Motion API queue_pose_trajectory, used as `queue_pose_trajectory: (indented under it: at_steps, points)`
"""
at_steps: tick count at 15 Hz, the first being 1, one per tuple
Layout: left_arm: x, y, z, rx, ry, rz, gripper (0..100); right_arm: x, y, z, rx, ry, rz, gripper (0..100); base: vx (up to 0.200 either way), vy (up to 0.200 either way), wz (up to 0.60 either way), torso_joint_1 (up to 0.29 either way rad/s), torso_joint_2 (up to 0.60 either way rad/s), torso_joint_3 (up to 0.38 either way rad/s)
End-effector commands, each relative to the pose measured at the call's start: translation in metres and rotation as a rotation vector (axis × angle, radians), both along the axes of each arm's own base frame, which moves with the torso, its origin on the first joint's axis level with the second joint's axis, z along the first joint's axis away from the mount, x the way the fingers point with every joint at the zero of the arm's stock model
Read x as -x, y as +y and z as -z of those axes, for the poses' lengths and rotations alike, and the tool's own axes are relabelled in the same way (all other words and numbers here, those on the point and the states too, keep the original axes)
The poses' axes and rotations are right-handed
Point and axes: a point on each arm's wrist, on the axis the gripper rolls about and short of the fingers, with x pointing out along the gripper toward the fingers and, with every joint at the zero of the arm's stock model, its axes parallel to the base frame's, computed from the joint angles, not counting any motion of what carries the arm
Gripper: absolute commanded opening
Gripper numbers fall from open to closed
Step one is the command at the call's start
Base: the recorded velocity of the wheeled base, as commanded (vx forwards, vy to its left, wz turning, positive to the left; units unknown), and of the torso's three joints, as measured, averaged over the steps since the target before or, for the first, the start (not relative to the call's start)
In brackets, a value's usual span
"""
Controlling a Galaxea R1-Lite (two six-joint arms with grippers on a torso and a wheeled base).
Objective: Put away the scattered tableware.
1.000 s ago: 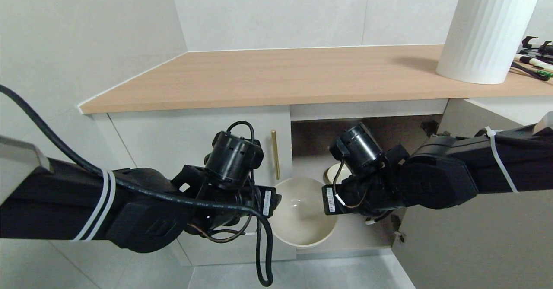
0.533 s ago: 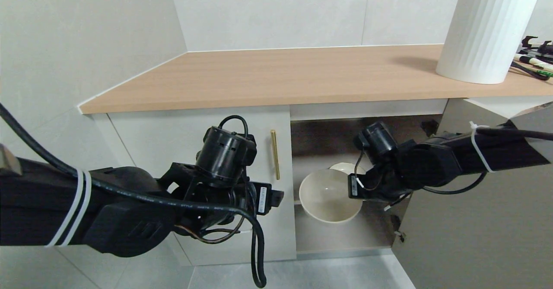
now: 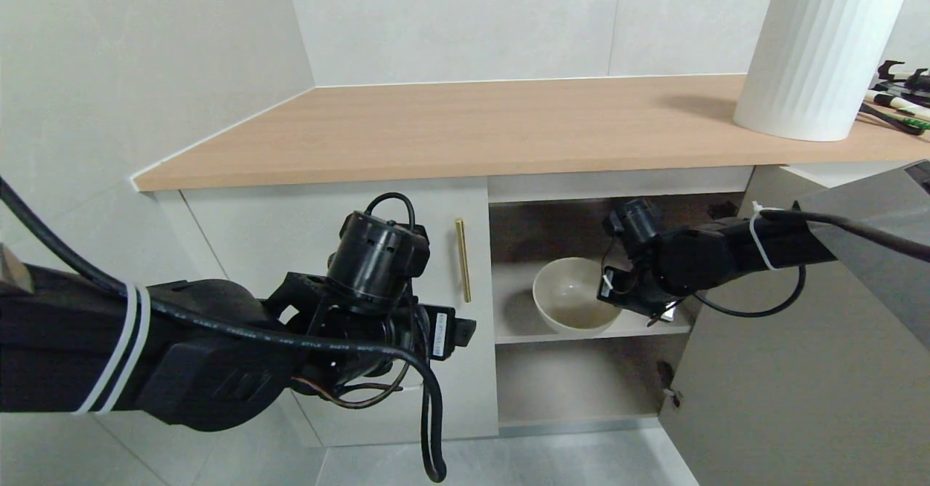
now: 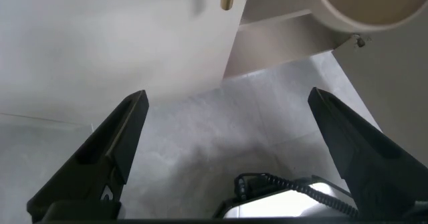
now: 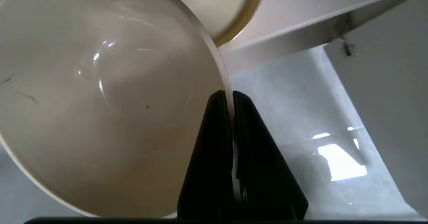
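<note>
A cream bowl (image 3: 572, 301) is tilted at the middle shelf (image 3: 519, 330) inside the open cabinet. My right gripper (image 3: 609, 290) is shut on the bowl's rim on its right side. In the right wrist view the fingers (image 5: 231, 157) clamp the bowl's (image 5: 100, 103) edge, and a second cream dish (image 5: 224, 3) lies on the shelf just past it. Whether the bowl touches that dish I cannot tell. My left gripper (image 3: 456, 332) hangs open in front of the closed left door, with nothing between its fingers (image 4: 107, 164).
The closed left door has a gold handle (image 3: 461, 259). The right door (image 3: 785, 377) stands swung open beside the right arm. On the wooden counter (image 3: 450, 126) stands a white ribbed cylinder (image 3: 817, 57), with some utensils (image 3: 897, 101) at the far right. The lower shelf (image 3: 574, 391) is bare.
My right arm has carried the bowl from in front of the cabinet inward and slightly down to the middle shelf. The left gripper drew back slightly and then held still.
</note>
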Motion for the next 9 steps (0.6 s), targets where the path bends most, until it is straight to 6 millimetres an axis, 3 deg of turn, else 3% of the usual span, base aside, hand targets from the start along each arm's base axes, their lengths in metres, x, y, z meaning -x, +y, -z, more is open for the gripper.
queue_pose_trajectory:
  at_steps: [1, 9]
  points:
    - [-0.0002, -0.0001, -0.0002, 0.002, -0.001, -0.001, 100, -0.0052, 0.0002, 0.0103, 0.004, 0.011, 0.022, 0, 0.0, 0.0, 0.0, 0.0, 0.0, 0.0]
    - [-0.0014, -0.0004, -0.0012, 0.024, 0.001, -0.018, 100, -0.0119, 0.0011, 0.0105, -0.012, -0.057, 0.054, 0, 0.0, 0.0, 0.0, 0.0, 0.0, 0.0]
